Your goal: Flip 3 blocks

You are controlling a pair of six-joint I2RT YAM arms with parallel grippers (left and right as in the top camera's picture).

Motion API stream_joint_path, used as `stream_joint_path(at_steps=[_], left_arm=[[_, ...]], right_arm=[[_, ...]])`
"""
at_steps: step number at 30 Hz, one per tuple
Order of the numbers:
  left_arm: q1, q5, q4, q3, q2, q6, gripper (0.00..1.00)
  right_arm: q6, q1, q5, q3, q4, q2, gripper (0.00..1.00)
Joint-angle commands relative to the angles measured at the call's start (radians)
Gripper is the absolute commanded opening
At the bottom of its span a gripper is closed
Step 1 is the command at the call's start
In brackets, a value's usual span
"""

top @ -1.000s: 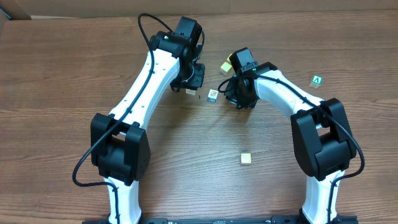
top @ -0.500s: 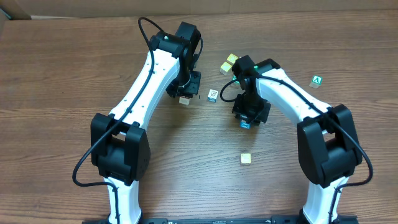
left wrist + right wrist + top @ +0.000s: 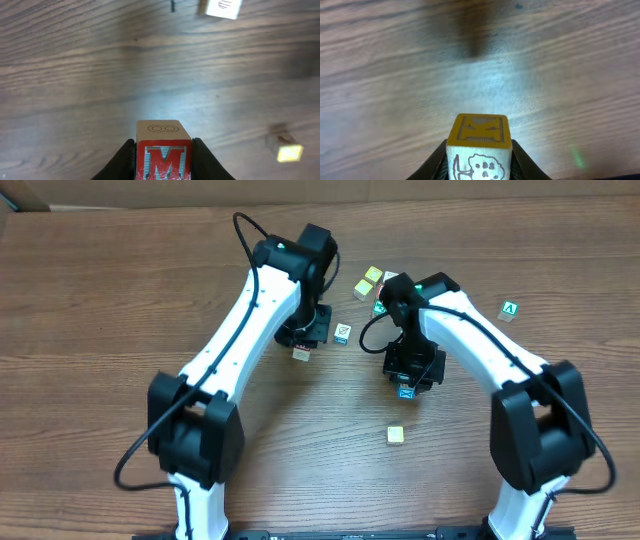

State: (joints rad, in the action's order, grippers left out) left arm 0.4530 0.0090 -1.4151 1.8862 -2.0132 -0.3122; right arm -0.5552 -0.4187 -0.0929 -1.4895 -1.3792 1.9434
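We found the M block (image 3: 164, 150) clamped between the two fingers of the left gripper (image 3: 163, 159). Its red M faced the wrist camera and an oval mark showed on the face above (whether it touched the wood, we could not tell). From overhead it sat toward the far middle of the table (image 3: 100, 300), just left of the slash block (image 3: 343, 333). That one lay free on the wood, apart from both grippers.

To the right and a little nearer, the right gripper (image 3: 479, 159) was closed on the tree block (image 3: 479, 150), pinching its two sides. A yellow-bordered letter face was on top, and a tree picture was turned toward the wrist camera.

Farther out, two yellow-topped cubes (image 3: 372, 275) sat close together beyond the right arm. The green A cube (image 3: 511, 310) lay alone at the far right, well apart from everything else. A plain tan cube (image 3: 397, 435) rested on the near side of the right gripper, clear of it.
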Motion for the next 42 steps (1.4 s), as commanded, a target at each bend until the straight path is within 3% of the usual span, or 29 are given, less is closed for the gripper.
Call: stream_joint_path(at_steps=[1, 11, 34, 42], left_arm=[[0.016, -0.05, -0.027, 0.0, 0.117, -0.071, 0.24], [0.011, -0.051, -0.093, 0.0, 0.137, -0.072, 0.26], [0.011, -0.05, -0.095, 0.0, 0.137, -0.073, 0.28], [0.011, -0.051, -0.096, 0.0, 0.137, -0.072, 0.29]], right_arm=[[0.013, -0.043, -0.04, 0.022, 0.002, -0.081, 0.27], [-0.053, -0.228, -0.081, 0.146, 0.12, -0.083, 0.29], [-0.077, -0.256, -0.084, 0.234, 0.166, -0.083, 0.36], [-0.077, -0.256, -0.089, 0.234, 0.156, -0.083, 0.45]])
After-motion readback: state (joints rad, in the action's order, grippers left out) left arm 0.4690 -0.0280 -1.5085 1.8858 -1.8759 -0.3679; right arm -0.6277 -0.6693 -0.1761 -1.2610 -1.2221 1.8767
